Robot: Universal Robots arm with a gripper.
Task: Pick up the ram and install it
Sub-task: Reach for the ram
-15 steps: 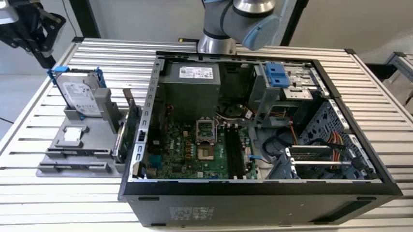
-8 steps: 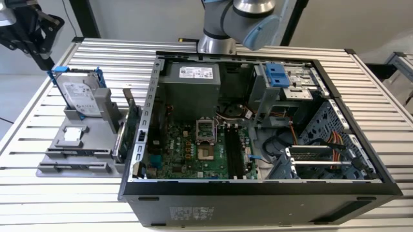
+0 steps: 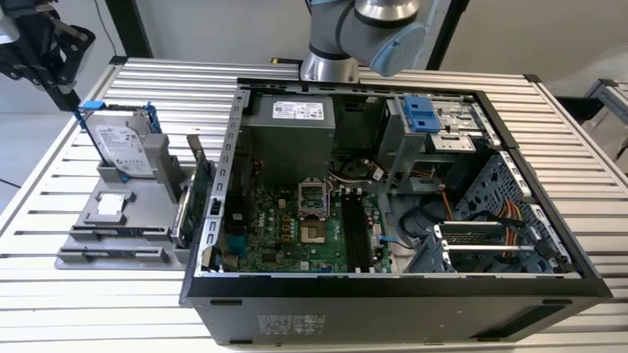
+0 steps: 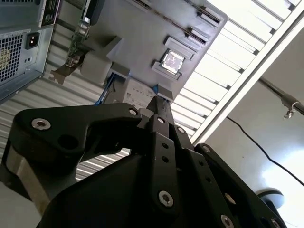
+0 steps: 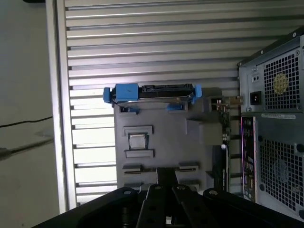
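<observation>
The gripper hangs with its fingers drawn together and nothing between them. In both wrist views the two tips meet in one narrow point. It is high over the table, out by the far corner on the exterior view's left, well apart from the parts below.

Under it lies a grey tray beside the open computer case. On the tray's far end a hard drive stands in its blue frame. A green expansion card stands on edge along the tray's case-side edge.

The ram looks to be the thin greyish strip seated edge-on in the slotted rests at the tray's near end, though it is too slim to be sure of. Its long axis runs across the tray, in line with the table's slats and near edge. One end points toward the case and the other toward the table's edge on the exterior view's left.

The black memory slots on the board inside the case appear empty, and they run crosswise to the stick. By my reading the task is at its start: nothing is gripped, and neither the pick-up nor the seating has been done.
</observation>
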